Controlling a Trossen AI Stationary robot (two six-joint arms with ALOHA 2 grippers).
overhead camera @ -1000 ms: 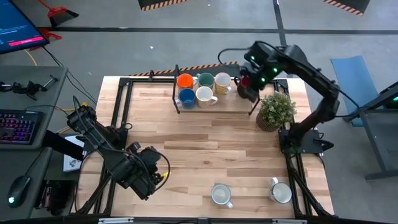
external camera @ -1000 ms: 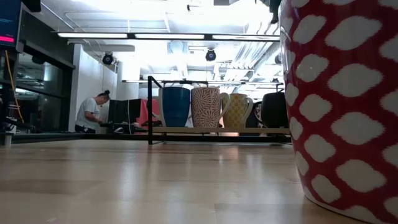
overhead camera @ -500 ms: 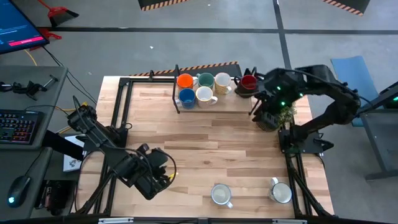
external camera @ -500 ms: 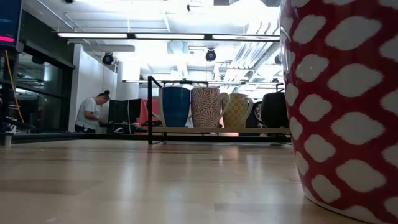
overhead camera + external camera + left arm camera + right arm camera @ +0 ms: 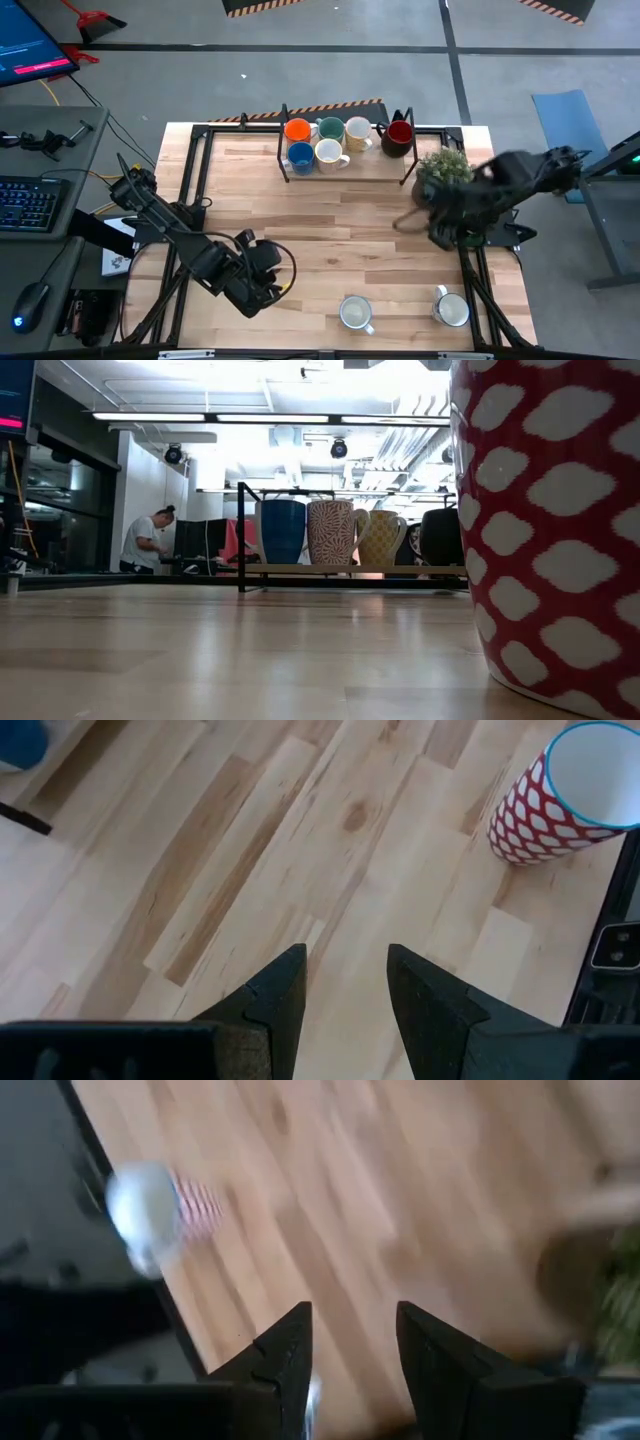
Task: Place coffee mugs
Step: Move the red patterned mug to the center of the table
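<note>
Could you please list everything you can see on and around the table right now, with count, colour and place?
Rack: one, black frame, far edge of the table.
Mugs on the rack: six; orange, teal-green, cream and dark red at the back, blue and white in front.
Mugs at the near edge: two, pale inside, red-and-white patterned outside; one near the middle, one to its right.
Potted plant: one, green, right of the rack.
Table: one, light wood.
Person: one, white top, in the room behind.
Left claw: open, empty, above the near left of the table.
Right claw: open, empty, near the plant.
</note>
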